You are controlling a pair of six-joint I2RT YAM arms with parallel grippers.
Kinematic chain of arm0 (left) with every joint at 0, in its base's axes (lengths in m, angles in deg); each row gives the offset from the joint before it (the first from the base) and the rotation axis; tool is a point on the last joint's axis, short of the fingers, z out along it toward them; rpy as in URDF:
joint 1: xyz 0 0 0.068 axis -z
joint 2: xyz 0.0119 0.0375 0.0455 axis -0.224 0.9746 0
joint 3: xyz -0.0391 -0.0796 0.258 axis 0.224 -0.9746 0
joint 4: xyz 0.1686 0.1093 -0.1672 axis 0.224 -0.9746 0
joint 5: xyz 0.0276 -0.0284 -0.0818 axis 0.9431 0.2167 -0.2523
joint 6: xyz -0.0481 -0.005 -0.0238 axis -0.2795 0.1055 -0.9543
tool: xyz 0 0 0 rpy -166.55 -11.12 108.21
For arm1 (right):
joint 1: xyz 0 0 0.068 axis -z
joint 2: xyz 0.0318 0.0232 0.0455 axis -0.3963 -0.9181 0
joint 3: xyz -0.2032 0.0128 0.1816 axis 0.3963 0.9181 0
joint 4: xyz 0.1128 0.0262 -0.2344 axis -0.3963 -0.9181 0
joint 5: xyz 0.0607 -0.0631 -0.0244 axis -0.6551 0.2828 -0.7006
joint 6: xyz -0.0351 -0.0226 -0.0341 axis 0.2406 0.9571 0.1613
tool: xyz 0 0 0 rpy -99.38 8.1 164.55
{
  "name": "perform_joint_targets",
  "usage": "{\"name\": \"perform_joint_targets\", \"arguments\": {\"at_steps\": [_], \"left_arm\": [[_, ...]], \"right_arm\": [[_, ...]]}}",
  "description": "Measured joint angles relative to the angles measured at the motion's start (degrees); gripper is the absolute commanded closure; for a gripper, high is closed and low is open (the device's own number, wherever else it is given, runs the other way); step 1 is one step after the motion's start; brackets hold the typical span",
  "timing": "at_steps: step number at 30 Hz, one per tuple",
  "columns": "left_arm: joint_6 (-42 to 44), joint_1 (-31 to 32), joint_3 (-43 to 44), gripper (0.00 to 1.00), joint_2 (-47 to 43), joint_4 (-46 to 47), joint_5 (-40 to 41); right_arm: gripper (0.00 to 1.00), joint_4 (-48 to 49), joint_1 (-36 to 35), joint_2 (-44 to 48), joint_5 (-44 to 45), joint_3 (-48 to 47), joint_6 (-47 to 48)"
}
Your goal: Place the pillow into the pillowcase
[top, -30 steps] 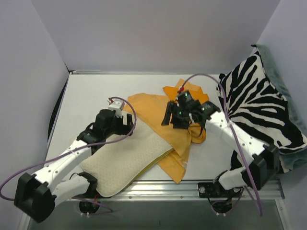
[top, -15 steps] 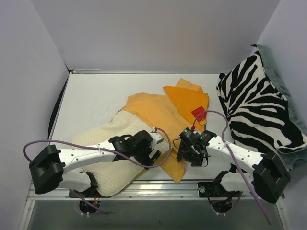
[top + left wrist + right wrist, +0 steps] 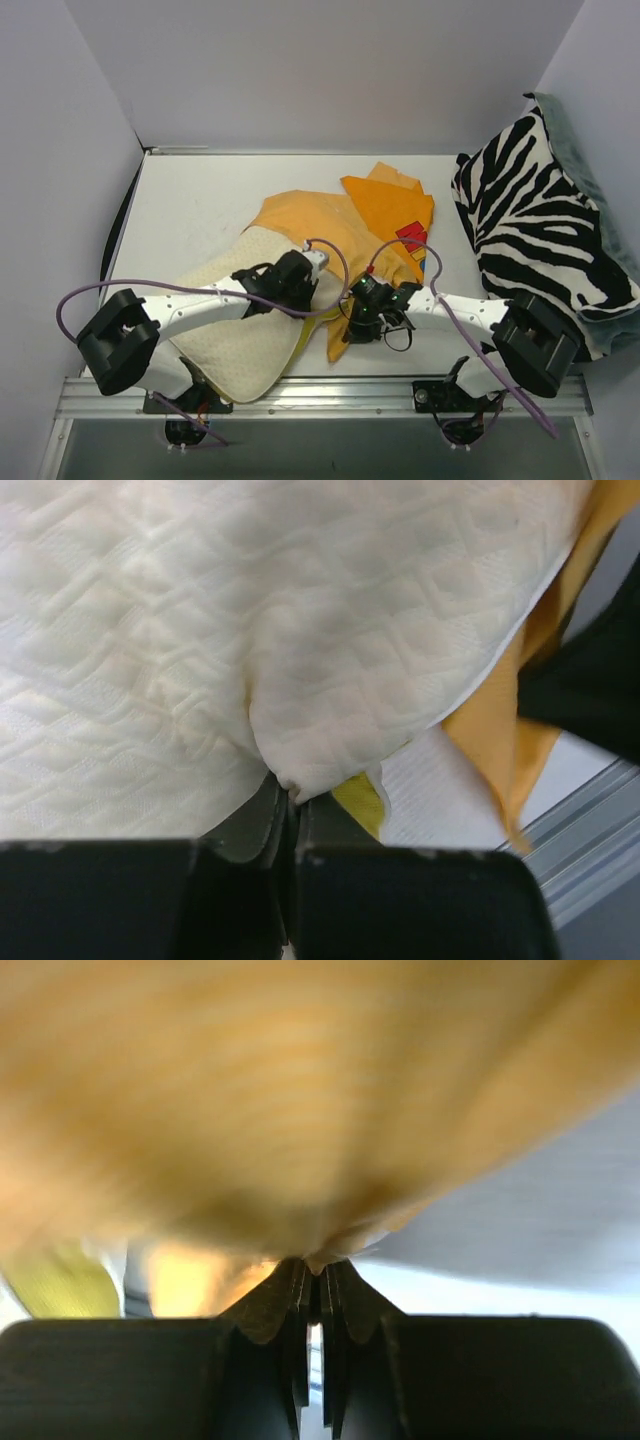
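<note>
White walls (image 3: 330, 70) closed the table (image 3: 190, 200) on three sides, and a zebra cushion (image 3: 540, 230) leaned at the right wall, apart from the work. We saw the pillow (image 3: 250, 350) flat on the near-left part of the table. Its long axis went approx. from near-left to far-right. Its far end rested on the orange pillowcase (image 3: 330, 225), which lay beyond it and to the right, toward the centre.

The left gripper (image 3: 288, 792) was closed tight on a fold of the pillow, near the corner w/ the yellow-green trim (image 3: 358, 802). The right gripper (image 3: 314, 1278) was also closed, pinching orange cloth of the pillowcase at its near edge, just beside that same pillow corner. So both grippers were close together near the front edge, the left one on the pillow side, the right one on the case side.

In our judgement the next move depended on this: the case was far-right of the left gripper, so the pillow had to travel along its own long axis, i.e. away and to the right, w/ the right gripper holding the cloth up. Whether the pinched edge was really the open mouth, we could not tell.
</note>
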Motion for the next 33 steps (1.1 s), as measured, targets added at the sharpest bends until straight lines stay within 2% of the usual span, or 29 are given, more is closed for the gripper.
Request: {"name": "perform_joint_targets", "arguments": {"at_steps": [4, 8, 12, 15, 16, 17, 18, 19, 21, 22, 24, 25, 27, 29, 31, 33], "left_arm": [[-5.6, -7.3, 2.6, 1.0, 0.3, 2.9, -2.7], [-10.2, -12.8, 8.2, 1.0, 1.2, 5.0, -1.8], [-14.0, -15.0, 10.5, 1.0, 2.0, 8.6, -0.1], [-16.7, -15.0, 8.8, 1.0, 2.7, 12.9, -0.3], [-17.5, -14.9, 7.1, 1.0, 2.7, 14.6, -0.8], [-18.4, -14.8, 4.9, 1.0, 2.6, 16.5, -1.2], [-19.3, -14.6, 2.3, 1.0, 2.6, 18.3, -1.7], [-19.8, -14.3, 0.1, 1.0, 2.6, 19.1, -2.1], [-19.8, -13.6, -5.0, 1.0, 1.7, 21.7, -2.9], [-19.7, -13.2, -7.2, 0.85, 0.6, 22.5, -3.7], [-18.5, -12.8, -10.7, 0.63, -2.8, 23.6, -5.8], [-17.6, -12.4, -11.9, 0.45, -5.1, 23.4, -7.1], [-15.8, -11.2, -13.2, 0.31, -10.3, 22.1, -9.6], [-14.2, -10.0, -13.3, 0.24, -15.9, 19.8, -11.4], [-12.9, -9.4, -13.1, 0.1, -22.1, 17.1, -11.7], [-12.0, -9.8, -12.1, 0.05, -28.6, 12.9, -8.8]], "right_arm": [[1.0, -1.7, -6.1, -2.6, 2.6, -9.2, 5.0], [1.0, -3.2, -12.0, -2.5, 5.6, -19.8, 10.7], [1.0, -6.0, -14.1, 0.3, 6.8, -20.1, 13.9], [1.0, -7.7, -13.5, 3.9, 6.8, -16.7, 14.5], [0.97, -8.4, -13.0, 4.9, 6.8, -15.7, 14.7], [0.81, -9.2, -12.3, 5.6, 6.7, -15.1, 14.9], [0.69, -10.0, -11.6, 6.1, 6.0, -14.9, 15.3], [0.47, -10.5, -11.1, 6.3, 4.9, -14.9, 15.5], [0.34, -11.8, -10.6, 6.8, 3.1, -15.0, 16.5], [0.3, -12.8, -10.5, 7.1, 2.7, -15.3, 17.2], [0.3, -15.4, -9.9, 7.4, 2.8, -17.5, 18.2], [0.32, -16.4, -9.1, 7.5, 3.3, -19.1, 18.6], [0.35, -18.4, -6.6, 7.3, 5.1, -24.2, 19.5], [0.4, -20.0, -3.7, 5.7, 8.6, -30.8, 20.7], [0.42, -22.2, -1.4, 1.1, 12.1, -39.9, 22.1], [0.42, -23.3, 0.0, -6.0, 15.0, -50.3, 23.8]]}}
